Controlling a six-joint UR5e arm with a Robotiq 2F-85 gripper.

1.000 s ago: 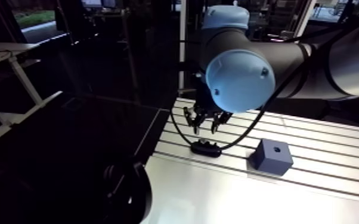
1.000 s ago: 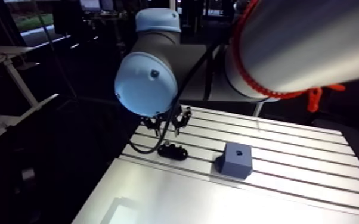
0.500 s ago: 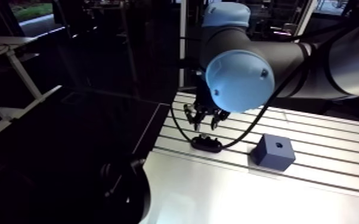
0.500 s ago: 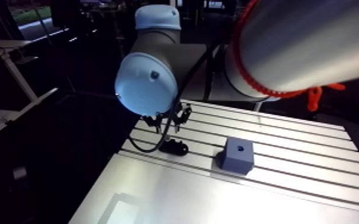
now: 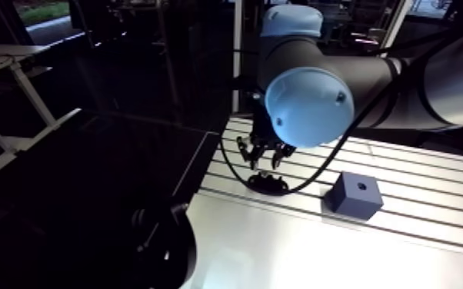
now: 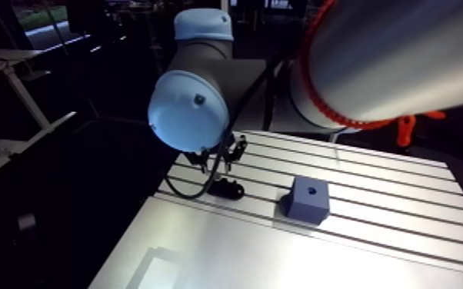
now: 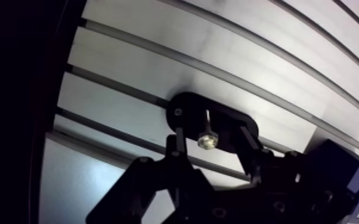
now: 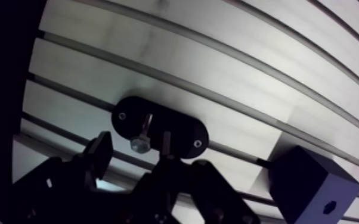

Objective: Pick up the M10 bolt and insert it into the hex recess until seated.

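While the gripper [image 5: 264, 157] hovers mid-frame, fingers spread, the bolt [image 7: 206, 137] stands in its holder [image 7: 185, 110] beneath them, block [image 5: 354, 196] right of centre.

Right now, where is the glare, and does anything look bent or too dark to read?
Arm view: glare washes out the near part of the table. Wrist view: the slots look curved by the wide lens; the bolt head glints against its black holder; the gripper, fingers open, is a dark silhouette.
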